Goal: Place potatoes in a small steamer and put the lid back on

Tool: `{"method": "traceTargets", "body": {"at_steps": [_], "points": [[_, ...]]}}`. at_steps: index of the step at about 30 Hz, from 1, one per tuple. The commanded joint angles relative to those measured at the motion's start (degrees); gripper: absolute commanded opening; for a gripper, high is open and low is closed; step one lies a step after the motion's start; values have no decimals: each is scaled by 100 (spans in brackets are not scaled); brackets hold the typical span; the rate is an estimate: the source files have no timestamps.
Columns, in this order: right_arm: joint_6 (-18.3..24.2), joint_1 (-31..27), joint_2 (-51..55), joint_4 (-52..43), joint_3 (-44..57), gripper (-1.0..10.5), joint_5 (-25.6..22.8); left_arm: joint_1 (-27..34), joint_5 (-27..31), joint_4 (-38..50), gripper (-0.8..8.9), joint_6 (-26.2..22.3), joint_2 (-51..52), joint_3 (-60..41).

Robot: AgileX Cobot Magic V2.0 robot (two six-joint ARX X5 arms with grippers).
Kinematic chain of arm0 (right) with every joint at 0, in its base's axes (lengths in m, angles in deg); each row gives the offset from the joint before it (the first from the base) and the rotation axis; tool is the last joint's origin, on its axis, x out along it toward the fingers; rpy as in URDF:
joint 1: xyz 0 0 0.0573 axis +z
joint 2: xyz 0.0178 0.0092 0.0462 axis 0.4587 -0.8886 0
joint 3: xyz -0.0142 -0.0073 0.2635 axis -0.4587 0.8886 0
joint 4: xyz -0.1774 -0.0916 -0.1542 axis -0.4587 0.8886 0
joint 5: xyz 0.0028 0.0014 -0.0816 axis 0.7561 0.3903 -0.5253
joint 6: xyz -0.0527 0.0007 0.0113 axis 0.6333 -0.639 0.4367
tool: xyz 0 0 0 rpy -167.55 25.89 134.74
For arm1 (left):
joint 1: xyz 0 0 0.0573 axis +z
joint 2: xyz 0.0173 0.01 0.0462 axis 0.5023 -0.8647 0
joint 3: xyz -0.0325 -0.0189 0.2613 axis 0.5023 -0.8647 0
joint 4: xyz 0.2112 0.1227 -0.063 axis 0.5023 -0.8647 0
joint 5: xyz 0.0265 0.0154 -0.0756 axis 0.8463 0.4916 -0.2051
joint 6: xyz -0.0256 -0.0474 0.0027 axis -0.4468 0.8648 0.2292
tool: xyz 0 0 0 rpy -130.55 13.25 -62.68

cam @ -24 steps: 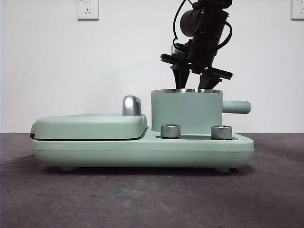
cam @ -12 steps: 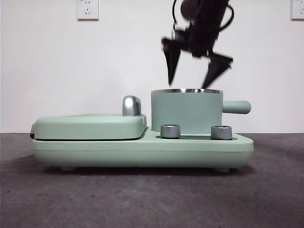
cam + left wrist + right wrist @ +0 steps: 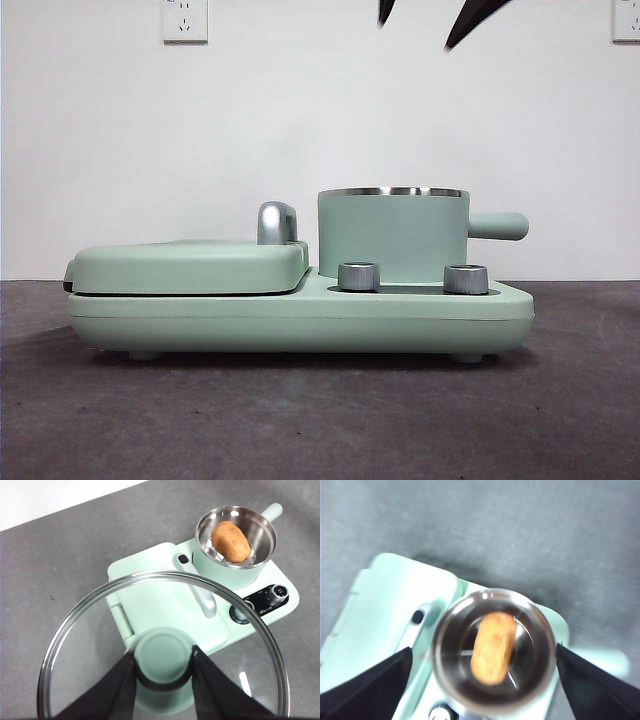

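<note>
Potato [image 3: 231, 541] lies in the steamer [image 3: 235, 540], which is open-topped. Left tool [image 3: 163, 666] is clamped on the lid [image 3: 162, 652] knob, high and well off to the griddle side. Right tool [image 3: 482, 680] hangs jaws apart, high above the pot. Lid must travel toward the pot; rim [image 3: 392, 191] unobstructed if the right tool clears.

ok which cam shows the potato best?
Left wrist view: the potato lies sharp and unblocked inside the steamer, seen past the lid the left gripper holds. Right wrist view shows it blurred. Front view hides it behind the steamer wall.
</note>
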Motion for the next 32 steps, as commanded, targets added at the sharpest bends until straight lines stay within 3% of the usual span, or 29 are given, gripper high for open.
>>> {"method": "traceTargets", "body": {"at_steps": [1, 11, 18, 23, 32], "points": [[229, 22, 570, 457, 555, 453, -44, -28, -13, 179, 9, 26, -74, 125], [415, 26, 3888, 452, 4328, 427, -415, -28, -15, 216, 8, 133, -136, 125], [337, 28, 6135, 83, 6363, 427, -365, -35, -17, 407, 8, 149, -407, 125], [-24, 28, 7582, -793, 7385, 427, 22, -46, -17, 597, 8, 168, -743, 125], [-503, 28, 8856, -811, 8100, 427, 13, -267, -20, 1204, 8, 170, -1537, 125]]}}
